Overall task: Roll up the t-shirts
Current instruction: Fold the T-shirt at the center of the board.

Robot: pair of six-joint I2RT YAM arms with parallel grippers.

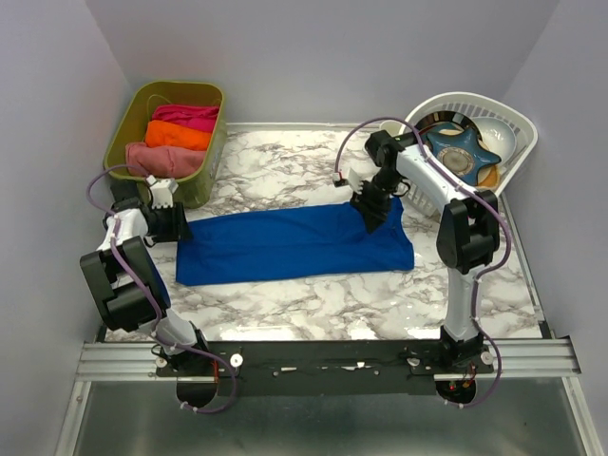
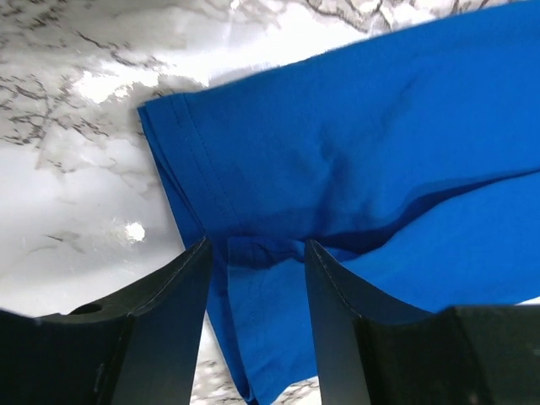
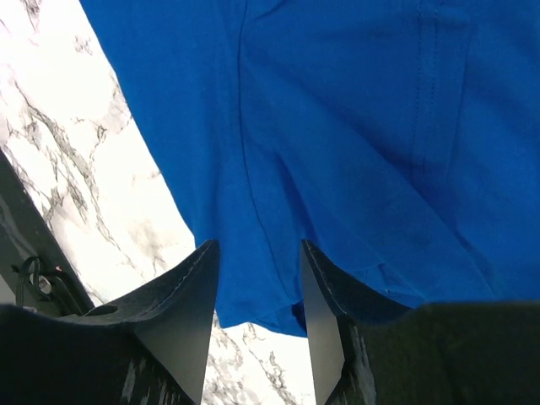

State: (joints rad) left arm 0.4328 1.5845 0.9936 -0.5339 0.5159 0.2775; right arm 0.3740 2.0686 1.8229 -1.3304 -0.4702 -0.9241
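Note:
The royal-blue t-shirt (image 1: pixel 294 242) lies folded into a long flat band across the marble table (image 1: pixel 304 304); no print shows. My left gripper (image 1: pixel 180 224) is at the band's left end, open, fingers straddling the hemmed edge (image 2: pixel 181 143) with flat cloth between them (image 2: pixel 257 245). My right gripper (image 1: pixel 370 217) is over the band near its right end, open, with the shirt's edge (image 3: pixel 253 304) lying under the gap between its fingers (image 3: pixel 257 246). Neither gripper pinches the cloth.
A green bin (image 1: pixel 204 180) at the back left holds pink, orange and magenta rolled cloths (image 1: pixel 176 133). A white basket (image 1: pixel 518 142) with dishes stands at the back right, close behind the right arm. Grey walls enclose the table.

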